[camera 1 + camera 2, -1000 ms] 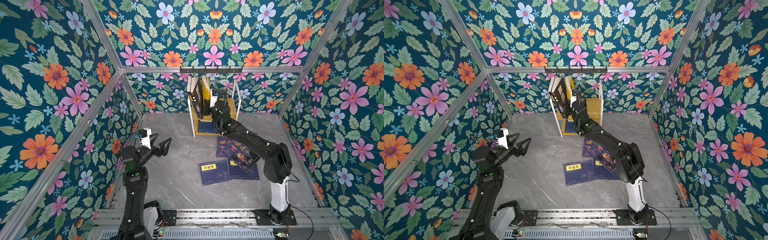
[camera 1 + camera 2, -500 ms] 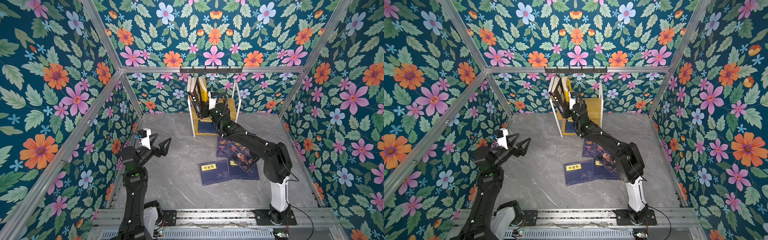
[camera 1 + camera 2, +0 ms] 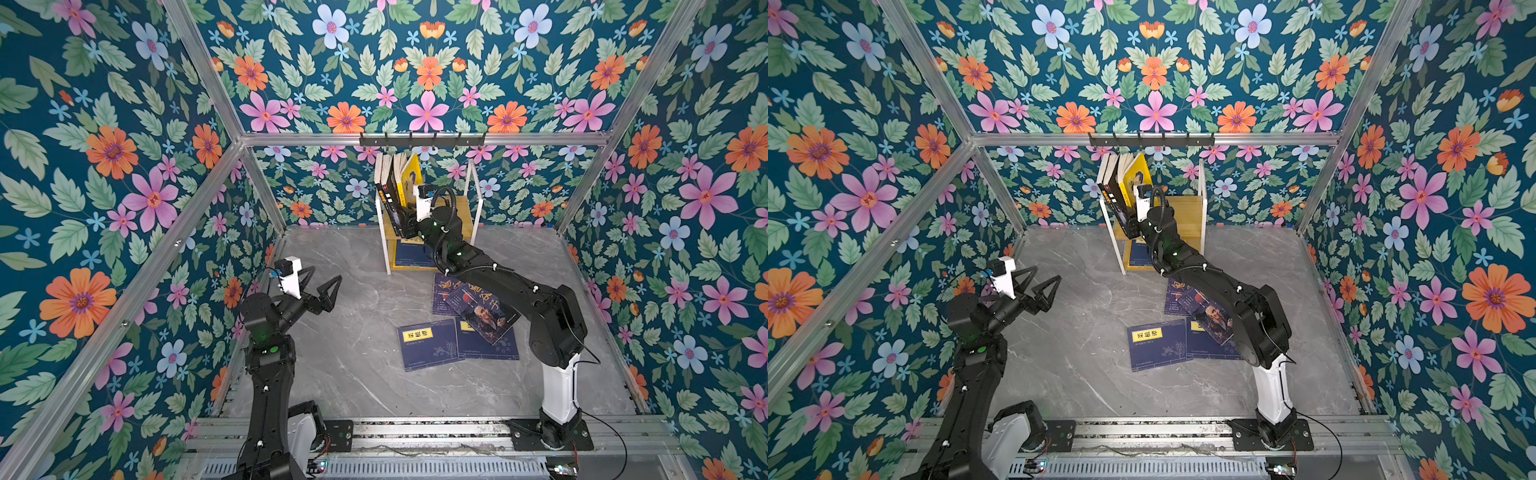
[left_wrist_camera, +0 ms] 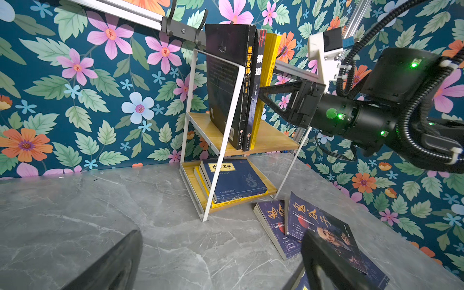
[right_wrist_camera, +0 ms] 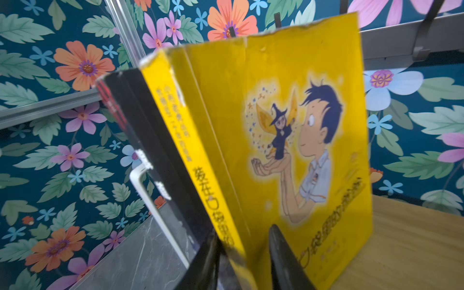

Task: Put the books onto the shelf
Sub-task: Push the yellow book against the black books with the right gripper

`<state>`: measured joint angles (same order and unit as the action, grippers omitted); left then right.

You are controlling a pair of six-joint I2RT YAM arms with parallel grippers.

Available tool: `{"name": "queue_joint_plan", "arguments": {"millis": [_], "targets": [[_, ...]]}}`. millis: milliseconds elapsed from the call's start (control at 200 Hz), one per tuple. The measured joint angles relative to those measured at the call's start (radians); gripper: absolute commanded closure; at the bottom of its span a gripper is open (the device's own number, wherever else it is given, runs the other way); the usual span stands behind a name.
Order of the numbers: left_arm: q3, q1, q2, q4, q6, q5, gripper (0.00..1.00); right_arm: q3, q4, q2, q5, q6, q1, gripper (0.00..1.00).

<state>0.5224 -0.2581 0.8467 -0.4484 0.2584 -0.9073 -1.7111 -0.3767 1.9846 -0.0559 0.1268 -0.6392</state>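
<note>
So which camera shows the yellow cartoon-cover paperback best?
Right wrist view: the yellow cartoon-cover paperback fills it, artwork clear. Left wrist shows only its spine; both top views show the book small, on the white-framed wooden shelf's upper board.

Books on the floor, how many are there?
4. Navy book with yellow label; second navy book beside it; portrait book overlapping that; second portrait book beneath, nearer the shelf. Others may be hidden underneath.

Floral walls [image 3: 124, 166], hook rail [image 3: 422, 141], marble floor [image 3: 365, 374]
</note>
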Motion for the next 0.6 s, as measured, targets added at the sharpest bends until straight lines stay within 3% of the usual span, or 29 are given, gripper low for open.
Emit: {"name": "queue_joint_plan", "arguments": {"millis": [265, 425, 600], "targets": [[0.0, -0.006, -0.001, 0.0, 0.0, 0.002, 0.0, 0.157, -0.069, -0.105, 0.214, 0.077, 0.095, 0.3], [-0.003, -0.01, -0.002, 0.0, 0.0, 0.006, 0.0, 0.115, 0.002, -0.108, 0.238, 0.068, 0.11, 0.35], [-0.003, -0.014, -0.008, 0.0, 0.0, 0.009, 0.0, -0.04, 0.134, -0.027, 0.119, 0.075, 0.14, 0.42]]}}
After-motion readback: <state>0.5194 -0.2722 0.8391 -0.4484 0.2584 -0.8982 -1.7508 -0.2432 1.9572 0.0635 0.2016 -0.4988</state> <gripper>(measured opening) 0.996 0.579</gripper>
